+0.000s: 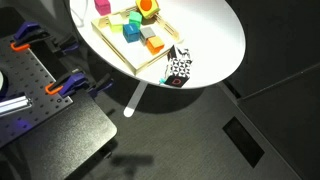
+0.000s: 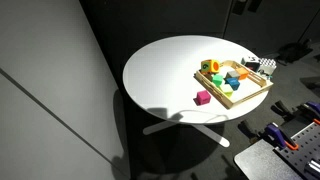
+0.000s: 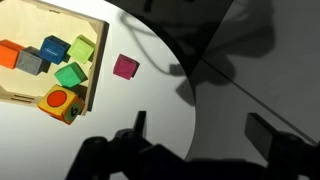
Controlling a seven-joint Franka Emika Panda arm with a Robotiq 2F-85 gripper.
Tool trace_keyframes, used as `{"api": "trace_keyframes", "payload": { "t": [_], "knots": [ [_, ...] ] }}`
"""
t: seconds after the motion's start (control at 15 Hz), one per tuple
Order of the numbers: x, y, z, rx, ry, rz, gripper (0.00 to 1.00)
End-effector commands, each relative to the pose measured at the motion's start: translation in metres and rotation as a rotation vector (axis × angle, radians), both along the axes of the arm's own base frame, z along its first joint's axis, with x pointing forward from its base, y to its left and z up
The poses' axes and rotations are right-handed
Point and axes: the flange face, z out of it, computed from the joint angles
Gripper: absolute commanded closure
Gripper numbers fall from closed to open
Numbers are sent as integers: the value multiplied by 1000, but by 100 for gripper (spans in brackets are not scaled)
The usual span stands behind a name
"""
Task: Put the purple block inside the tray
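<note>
The hand [image 3: 200,130] hung well above the white counter [image 2: 170,70], looking down on it. Only the wrist view showed it. Its two dark fingers [image 3: 140,123] came in from the lower edge of that view, spread wide apart with nothing between them. The counter's curved edge ran under the hand, so one finger hung over the white top and its partner over the dark floor beyond.

The purple block [image 3: 125,67] lay ahead of the fingertips, off toward the finger over the counter, and well clear of both. It sat on the bare counter, outside the tray [image 3: 40,22], just beside the tray's long wooden rim without touching it. In an exterior view the purple block [image 2: 203,97] likewise sat alone near the tray's [image 2: 250,97] corner.

The tray lay farther out on that same side of the hand. It held a green block [image 3: 70,75], an orange cube [image 3: 60,103] and several other coloured blocks.
</note>
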Motion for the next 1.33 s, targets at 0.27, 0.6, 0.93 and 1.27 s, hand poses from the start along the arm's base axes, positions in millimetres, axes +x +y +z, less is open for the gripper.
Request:
{"api": "trace_keyframes", "payload": {
  "t": [0.27, 0.6, 0.93, 1.27],
  "knots": [
    [0, 0, 1, 0, 0, 0, 0],
    [17, 4, -16, -4, 21, -15, 0],
    [41, 10, -49, -14, 47, -21, 0],
    [63, 18, -97, -34, 79, -31, 0]
  ]
}}
